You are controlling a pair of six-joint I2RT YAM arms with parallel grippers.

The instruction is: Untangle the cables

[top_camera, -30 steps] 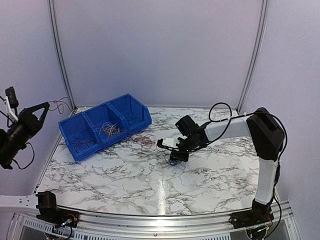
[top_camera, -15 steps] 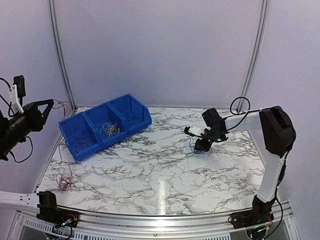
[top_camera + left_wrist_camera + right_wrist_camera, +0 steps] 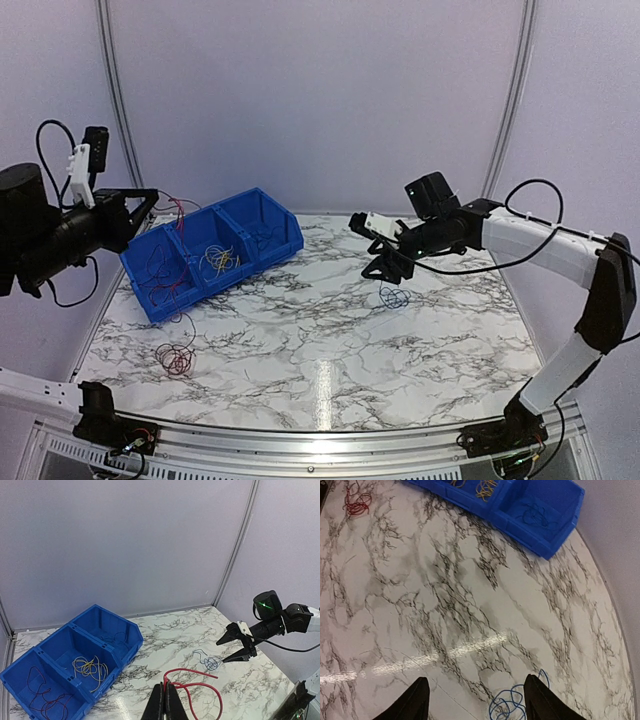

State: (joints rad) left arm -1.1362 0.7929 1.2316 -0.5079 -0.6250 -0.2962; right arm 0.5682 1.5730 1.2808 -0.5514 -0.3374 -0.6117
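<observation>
My left gripper (image 3: 148,198) is raised above the left end of the blue bin and is shut on a red wire (image 3: 201,689), which loops out from the closed fingertips (image 3: 165,694). A red clump (image 3: 175,357) lies on the table at the front left and also shows in the right wrist view (image 3: 357,502). A small blue wire coil (image 3: 393,297) lies on the marble right of centre. My right gripper (image 3: 385,262) hovers open just above and behind it. In the right wrist view (image 3: 477,702) the coil (image 3: 512,706) sits by the right finger.
A blue three-compartment bin (image 3: 285,228) stands at the back left. It holds red wires (image 3: 160,272), yellow wires (image 3: 222,258) and dark blue wires (image 3: 262,238), one colour per compartment. Purple walls enclose the table on all sides but the near one.
My right gripper rose and opened, leaving the blue coil on the table. My left arm swung right and up with the red wire, and the red clump slid right.
</observation>
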